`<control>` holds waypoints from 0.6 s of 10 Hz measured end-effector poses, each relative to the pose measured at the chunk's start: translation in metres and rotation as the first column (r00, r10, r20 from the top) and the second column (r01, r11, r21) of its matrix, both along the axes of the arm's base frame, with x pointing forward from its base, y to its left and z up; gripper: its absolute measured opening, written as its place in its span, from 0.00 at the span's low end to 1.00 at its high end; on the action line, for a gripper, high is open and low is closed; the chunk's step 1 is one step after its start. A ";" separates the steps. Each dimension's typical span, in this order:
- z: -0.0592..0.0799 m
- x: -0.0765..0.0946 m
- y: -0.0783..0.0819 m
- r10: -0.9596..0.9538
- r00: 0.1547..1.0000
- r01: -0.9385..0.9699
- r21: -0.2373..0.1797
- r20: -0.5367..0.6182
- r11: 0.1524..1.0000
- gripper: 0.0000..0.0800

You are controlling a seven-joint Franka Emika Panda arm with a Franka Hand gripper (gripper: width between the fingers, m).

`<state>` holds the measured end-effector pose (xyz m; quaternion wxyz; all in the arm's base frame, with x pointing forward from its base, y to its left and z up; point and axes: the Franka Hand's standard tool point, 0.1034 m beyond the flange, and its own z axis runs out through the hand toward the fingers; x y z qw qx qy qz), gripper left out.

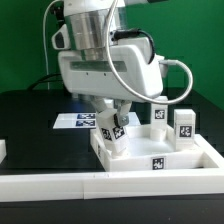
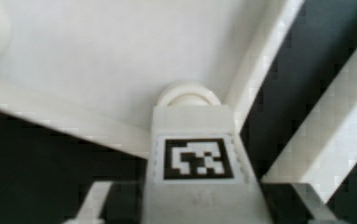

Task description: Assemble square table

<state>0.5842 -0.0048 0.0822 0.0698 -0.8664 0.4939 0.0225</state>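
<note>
So the claw [image 1: 114, 128] is pinching one of the blocky table legs [image 2: 196, 150], tag facing the wrist camera, pads sitting on either side of it. I'm holding it tilted over the square tabletop [image 1: 140, 155], and the wrist view is showing the leg's rounded end pointing at a corner of the slab, close to the raised rim [image 2: 264, 70]. To do this bit well I'm thinking: get the leg straight, line its end up with the corner socket before going down, no sideways shove. Room-wise it's tight. The rim is right beside the leg, two more legs [image 1: 184, 124] are standing behind on the exterior view's right, and the white border bar [image 1: 110, 182] is fencing the near side. The marker board [image 1: 76, 121] is sitting behind, out of the way.
</note>
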 end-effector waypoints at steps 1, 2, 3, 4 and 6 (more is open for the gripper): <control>0.000 0.000 0.003 -0.056 0.998 0.056 0.001 -0.009 0.998 0.37; 0.000 0.000 0.006 -0.153 0.988 0.154 0.002 -0.025 0.988 0.37; 0.000 0.000 0.006 -0.204 0.978 0.205 0.005 -0.032 0.979 0.37; 0.000 0.000 0.007 -0.219 0.975 0.220 0.010 -0.034 0.976 0.37; 0.000 0.000 0.007 -0.199 0.980 0.199 0.010 -0.032 0.980 0.65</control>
